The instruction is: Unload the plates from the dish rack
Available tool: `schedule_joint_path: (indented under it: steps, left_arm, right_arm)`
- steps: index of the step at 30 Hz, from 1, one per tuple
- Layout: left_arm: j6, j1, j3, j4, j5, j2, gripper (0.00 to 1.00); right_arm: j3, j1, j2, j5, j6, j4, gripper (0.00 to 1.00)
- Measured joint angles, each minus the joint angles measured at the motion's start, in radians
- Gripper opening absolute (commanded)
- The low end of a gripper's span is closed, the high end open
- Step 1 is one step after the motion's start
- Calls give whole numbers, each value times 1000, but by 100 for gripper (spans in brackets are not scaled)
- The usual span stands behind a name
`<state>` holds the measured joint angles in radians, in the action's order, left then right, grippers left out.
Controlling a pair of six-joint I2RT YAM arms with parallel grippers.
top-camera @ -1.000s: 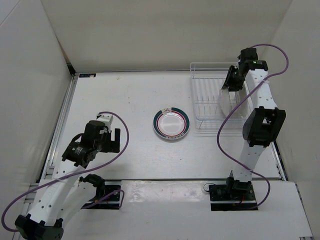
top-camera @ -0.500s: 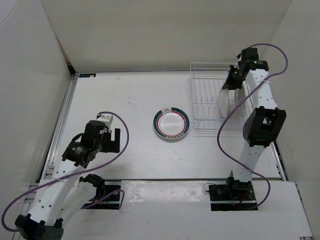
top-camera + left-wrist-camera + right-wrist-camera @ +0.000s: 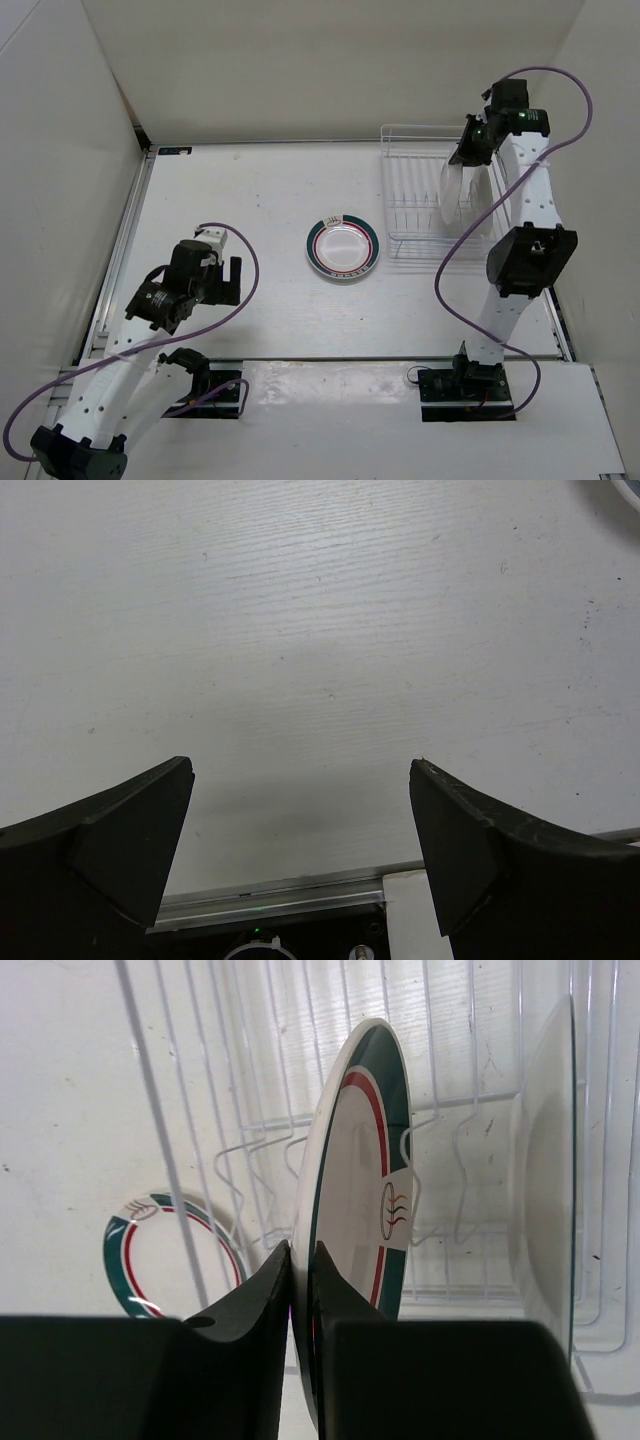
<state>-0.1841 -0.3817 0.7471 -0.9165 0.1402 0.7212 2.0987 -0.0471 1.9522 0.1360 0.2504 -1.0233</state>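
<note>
The tabletop (image 3: 250, 200) carried the dish rack (image 3: 420, 127) at its far right corner. One unloaded plate (image 3: 343, 248) lay flat near the tabletop's centre, just beside the rack's left wall. Inside the rack the banded plate (image 3: 365, 1190) stood on edge between the prongs. A second upright plate (image 3: 545, 1160) stood beside it, nearer the rack's right wall and apart from it. The right gripper (image 3: 302, 1255) pinched the banded plate's upper rim, its jaws pressed onto the thin edge. The left gripper (image 3: 300, 770) hung over the near left part of the tabletop, jaws spread and holding nothing.

We judged the step in hand to be drawing the banded plate out of the rack. It would go best pulled straight up along the prongs, kept upright and clear of its neighbour. Only above the raised wire rim should it swing toward the centre.

Compared with a second earlier, the right wrist sat higher and nearer the far edge. Its jaws had narrowed onto the rim, and the plate looked slightly raised. The left arm and the flat plate had not shifted.
</note>
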Motion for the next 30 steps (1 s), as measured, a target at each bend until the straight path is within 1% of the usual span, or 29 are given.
schedule_joint_path:
  steps: [2, 11, 14, 16, 18, 20, 22, 26, 30]
  left_arm:
    - [0, 0, 0, 0, 0, 2, 100]
    - [0, 0, 0, 0, 0, 2, 100]
    - [0, 0, 0, 0, -1, 2, 100]
    - [0, 0, 0, 0, 0, 2, 100]
    - [0, 0, 0, 0, -1, 2, 100]
    - [0, 0, 0, 0, -1, 2, 100]
    - [0, 0, 0, 0, -1, 2, 100]
    - [0, 0, 0, 0, 0, -1, 100]
    - [0, 0, 0, 0, 4, -16, 100]
  right_arm:
    - [20, 4, -18, 0, 6, -8, 0]
    - [28, 11, -222, -32, 9, -16, 0]
    - [22, 64, -300, -40, 5, 9, 0]
    - [7, 140, -344, -63, -5, 31, 0]
    - [-26, 244, -387, -99, -24, 56, 0]
    - [-77, 380, -418, -180, -53, 82, 0]
    - [-102, 505, -413, -268, -87, 83, 0]
    - [-105, 748, -291, -537, -185, 88, 0]
    - [-107, 921, -126, -795, -291, 119, 0]
